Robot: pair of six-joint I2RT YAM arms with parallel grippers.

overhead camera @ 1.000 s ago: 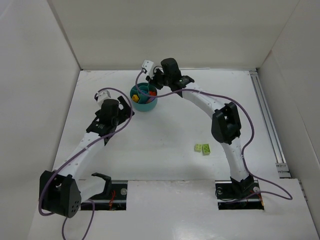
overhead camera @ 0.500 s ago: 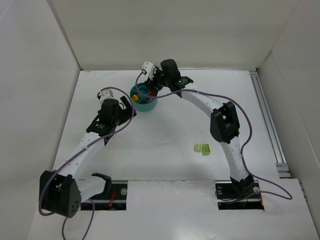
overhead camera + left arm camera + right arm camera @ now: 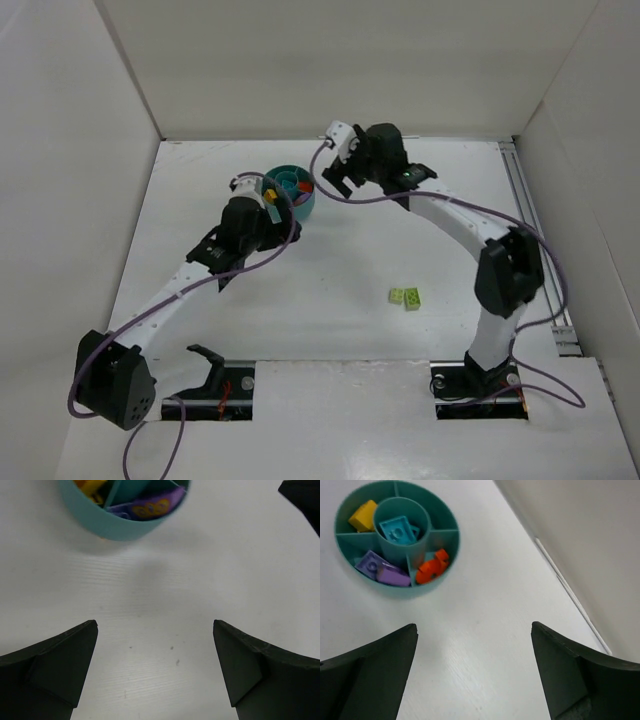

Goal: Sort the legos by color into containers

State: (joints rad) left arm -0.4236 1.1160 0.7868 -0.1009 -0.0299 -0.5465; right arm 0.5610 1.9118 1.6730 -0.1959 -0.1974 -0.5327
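The round teal dish (image 3: pixel 296 173) stands at the back of the table. In the right wrist view the dish (image 3: pixel 410 591) holds a yellow brick (image 3: pixel 363 516), teal bricks (image 3: pixel 397 530) in the centre cup, purple bricks (image 3: pixel 382 569) and an orange piece (image 3: pixel 432 565), each colour in its own section. Two lime green legos (image 3: pixel 405 297) lie on the table to the right of centre. My right gripper (image 3: pixel 330 178) (image 3: pixel 475 627) hangs open and empty just right of the dish. My left gripper (image 3: pixel 272 212) (image 3: pixel 155 625) is open and empty just short of the dish (image 3: pixel 125 527), whose purple brick (image 3: pixel 150 507) shows.
White walls close the table in at the back and both sides. A metal rail (image 3: pixel 535 240) runs along the right edge. Part of the right gripper (image 3: pixel 302 500) shows dark in the left wrist view's upper right corner.
My right gripper has opened over the dish and drawn back to the right of it. My left arm has swung right, up to the dish's near side.
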